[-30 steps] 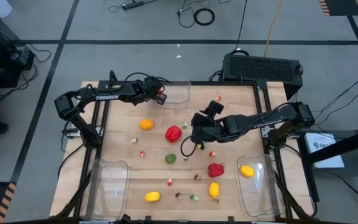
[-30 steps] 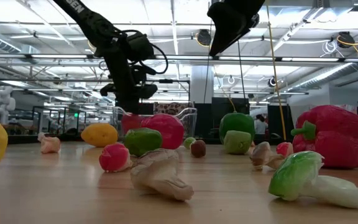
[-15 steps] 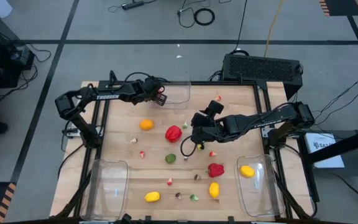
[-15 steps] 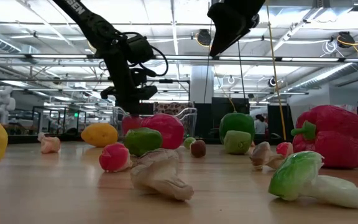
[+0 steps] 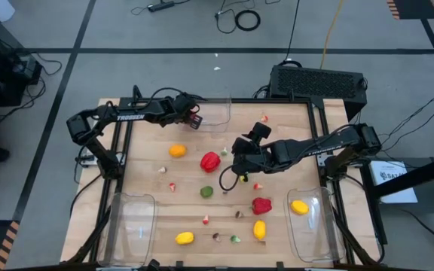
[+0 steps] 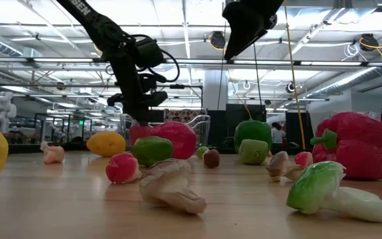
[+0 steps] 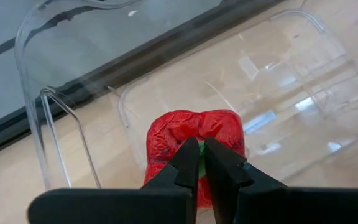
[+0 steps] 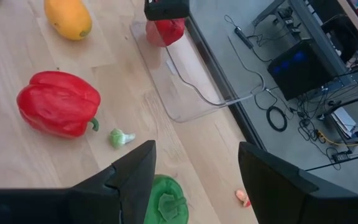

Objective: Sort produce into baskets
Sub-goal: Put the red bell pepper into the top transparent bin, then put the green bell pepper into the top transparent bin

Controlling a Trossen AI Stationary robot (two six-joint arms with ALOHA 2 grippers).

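Red plastic, crinkled like a small toy pepper, was clamped by its green stem between the narrowed fingers of the left gripper, which was held over the clear rectangular plastic basket at the far edge of the wooden table. In the left wrist view the pepper hung directly beneath the fingertips with the basket's see-through floor behind it, so the drop was judged to lie straight below, with the near wall of the basket just to one side. The left arm was plainly the nearer to this far basket.

The right gripper was seen hovering over the middle of the table, fingers spread and holding nothing, with a green toy pepper lying just under and between them. A larger red bell pepper and an orange round fruit lay further left. Two more clear baskets stood at the near left and near right corners, the latter holding a yellow lemon
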